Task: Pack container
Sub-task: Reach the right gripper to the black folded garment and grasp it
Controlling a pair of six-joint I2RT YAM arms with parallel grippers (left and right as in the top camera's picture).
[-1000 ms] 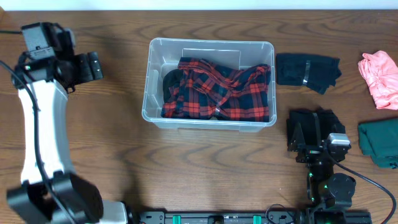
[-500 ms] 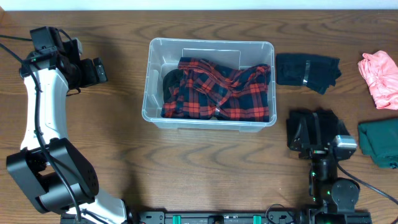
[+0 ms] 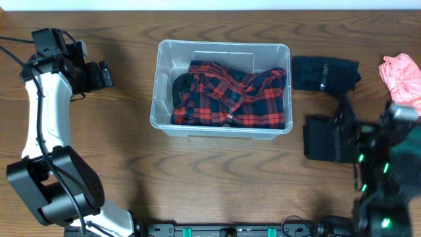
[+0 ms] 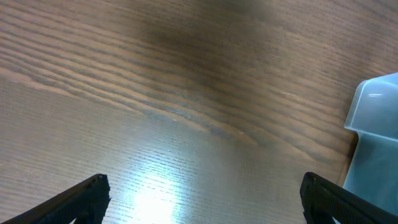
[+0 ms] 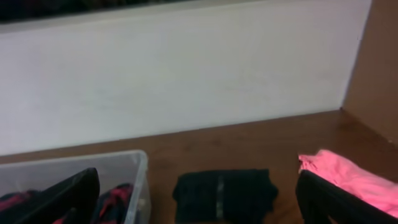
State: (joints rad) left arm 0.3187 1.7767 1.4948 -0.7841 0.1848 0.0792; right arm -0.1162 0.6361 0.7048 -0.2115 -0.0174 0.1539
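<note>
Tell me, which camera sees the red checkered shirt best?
The overhead view. It shows the red checkered shirt spread inside the clear container. The right wrist view catches only small red scraps at its bottom edge. The left wrist view shows just a container corner, no shirt.

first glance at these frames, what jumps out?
The red-and-black plaid shirt bunched inside the clear container at the middle of the table. To its right lie a black folded garment and a pink cloth at the edge, with the right arm a blur near them.
</note>
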